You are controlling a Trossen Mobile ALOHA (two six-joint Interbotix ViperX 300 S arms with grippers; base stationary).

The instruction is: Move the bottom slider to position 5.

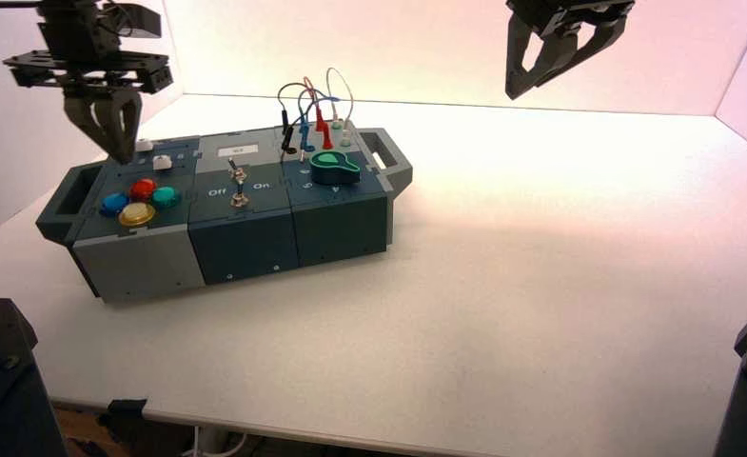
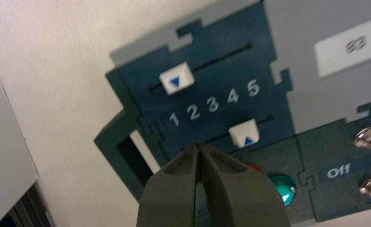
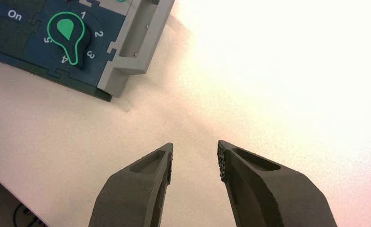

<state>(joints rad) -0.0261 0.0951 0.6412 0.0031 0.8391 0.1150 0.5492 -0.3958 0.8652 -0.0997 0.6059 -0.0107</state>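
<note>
The bottom slider [image 2: 244,133], on the box's far left, stands near digit 4. The left end effector [image 2: 200,147] hovers beside it, pinched narrow. The small stiff knob probably needs a sideways push.

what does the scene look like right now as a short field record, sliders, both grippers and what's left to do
bottom slider: white knob under the 4 of the digit row
top slider: white knob near 2
left gripper: shut, holding nothing, above the box's left end, close to the bottom slider's track but not on its knob
right gripper: open, idle, raised over bare table to the right of the box
box: on the white table
left to do: nudge the bottom slider to 5
</note>
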